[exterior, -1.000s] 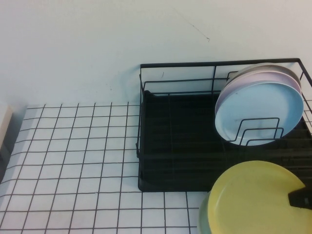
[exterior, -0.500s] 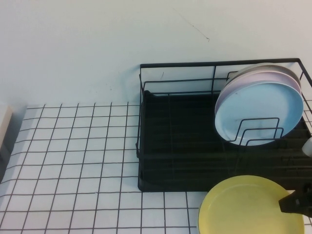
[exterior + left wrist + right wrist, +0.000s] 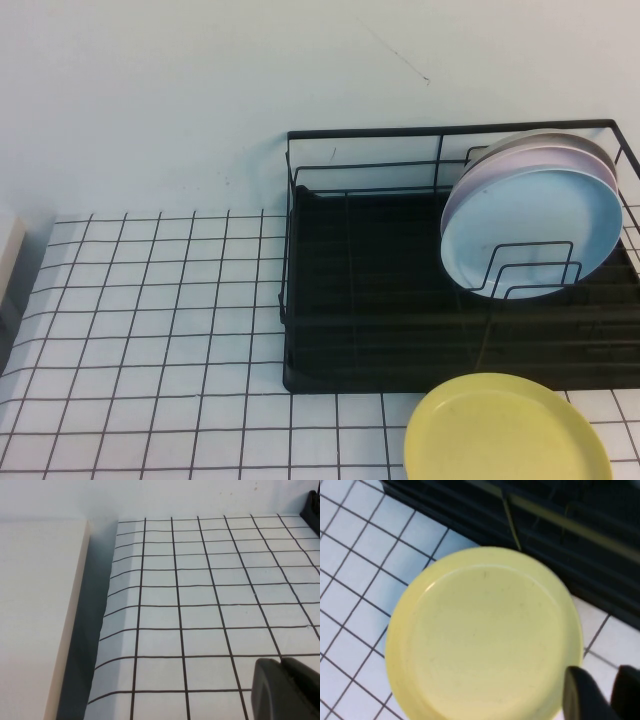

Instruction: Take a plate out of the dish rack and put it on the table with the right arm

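The yellow plate [image 3: 505,432] lies flat on a green plate on the table [image 3: 150,300], just in front of the black dish rack [image 3: 290,250], at the near right. In the right wrist view the plate [image 3: 480,635] fills the middle, with the rack [image 3: 560,510] behind it. My right gripper [image 3: 602,682] is open and empty beside the plate's rim; one black finger overlaps the rim and white table shows between the fingers. It is out of the high view. My left gripper [image 3: 282,665] is shut and empty over the table's left part [image 3: 200,590].
A light blue plate [image 3: 530,225] stands upright in the rack's right end, with a pink plate [image 3: 520,158] behind it. The rack's left half holds no plates. A cream surface [image 3: 35,605] lies beyond the table's left edge.
The yellow plate has come down from a tilted, held pose to lie flat on the green plate. The right gripper has let go of it and left the high view.
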### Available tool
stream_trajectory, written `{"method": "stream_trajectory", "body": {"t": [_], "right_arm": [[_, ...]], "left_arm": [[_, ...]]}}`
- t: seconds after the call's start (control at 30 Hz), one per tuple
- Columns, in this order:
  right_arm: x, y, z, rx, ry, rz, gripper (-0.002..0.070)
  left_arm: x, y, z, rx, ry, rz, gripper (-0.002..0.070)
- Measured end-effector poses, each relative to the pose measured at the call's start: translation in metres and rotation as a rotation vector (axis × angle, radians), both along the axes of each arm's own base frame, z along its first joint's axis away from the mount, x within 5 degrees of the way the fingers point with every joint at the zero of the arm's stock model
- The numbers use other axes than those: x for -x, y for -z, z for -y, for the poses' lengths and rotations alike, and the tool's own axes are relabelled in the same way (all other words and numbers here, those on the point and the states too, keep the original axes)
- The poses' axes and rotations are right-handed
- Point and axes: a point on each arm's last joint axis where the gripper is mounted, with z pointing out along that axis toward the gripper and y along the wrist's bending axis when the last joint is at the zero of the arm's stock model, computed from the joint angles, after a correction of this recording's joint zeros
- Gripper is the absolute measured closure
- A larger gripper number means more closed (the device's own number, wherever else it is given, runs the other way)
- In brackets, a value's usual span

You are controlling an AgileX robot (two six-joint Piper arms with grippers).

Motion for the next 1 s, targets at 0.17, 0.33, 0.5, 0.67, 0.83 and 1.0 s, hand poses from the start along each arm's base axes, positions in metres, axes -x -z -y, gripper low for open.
{"method": "stream_trajectory", "body": {"t": [0.17,0.33,0.5,0.67,0.83,1.0], "right_arm": [[0.041,-0.068,0.006,0.1,-0.004,0.261,0.0651],[0.107,-0.1,0.021,0.254,0.104,0.489,0.067],[0.154,-0.086,0.028,0.303,0.201,0.624,0.0671],[0.173,-0.065,0.027,0.275,0.222,0.672,0.0674],[0.175,-0.05,0.025,0.24,0.218,0.645,0.0676],[0.174,-0.042,0.024,0.235,0.213,0.617,0.0676]], "left_arm": [[0.0,0.0,0.0,0.0,0.0,0.0,0.0678],[0.0,0.0,0.0,0.0,0.0,0.0,0.0678],[0.0,0.0,0.0,0.0,0.0,0.0,0.0678],[0.0,0.0,0.0,0.0,0.0,0.0,0.0678],[0.0,0.0,0.0,0.0,0.0,0.0,0.0678],[0.0,0.0,0.0,0.0,0.0,0.0,0.0678]]}}
